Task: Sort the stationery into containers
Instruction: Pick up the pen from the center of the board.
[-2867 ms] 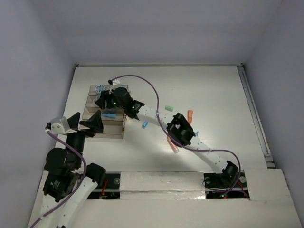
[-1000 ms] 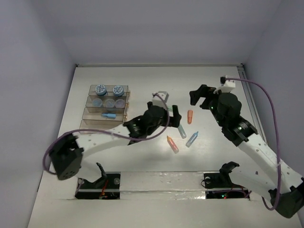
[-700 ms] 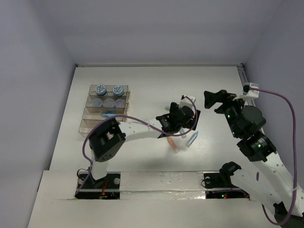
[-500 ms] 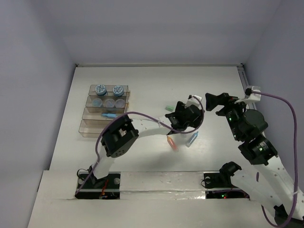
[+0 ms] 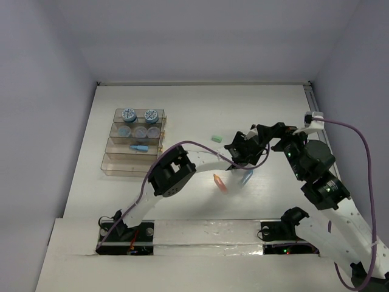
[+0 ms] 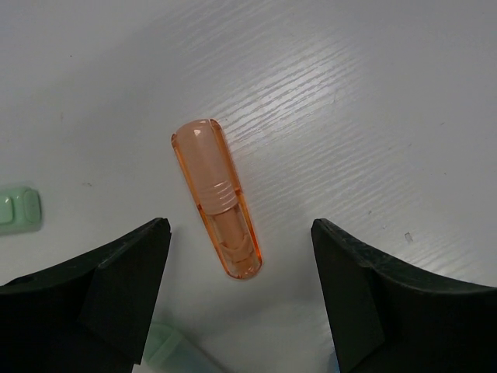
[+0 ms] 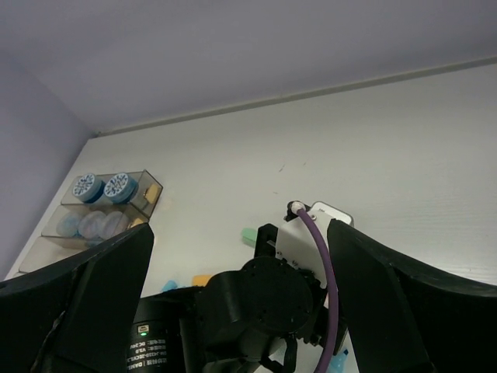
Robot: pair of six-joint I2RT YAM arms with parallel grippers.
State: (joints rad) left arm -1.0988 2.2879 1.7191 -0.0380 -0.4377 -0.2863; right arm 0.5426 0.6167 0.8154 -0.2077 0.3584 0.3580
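Got the left tool (image 6: 239,233) open over an orange marker (image 6: 217,198), lying flat on the white surface (image 6: 373,93) between the fingers and touching neither. Beside it, a pale green bit (image 6: 17,210). Right tool (image 7: 241,231) spread wide, gripping nothing, up above the left arm. Further out, a blue marker (image 5: 246,177) and a pink-orange one (image 5: 220,182), both loose. Way over left, the stepped containers (image 5: 130,164), with jars (image 5: 128,113) in the back trays and a blue pen (image 5: 139,147) one step lower.

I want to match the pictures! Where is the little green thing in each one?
Top external: the green piece lies near the middle, just left of the left tool.
Left wrist: at the left edge, partly cut off.
Right wrist: near the centre, peeking out beside the left tool's black body.
Shared landmark: the left tool, close by in every view.
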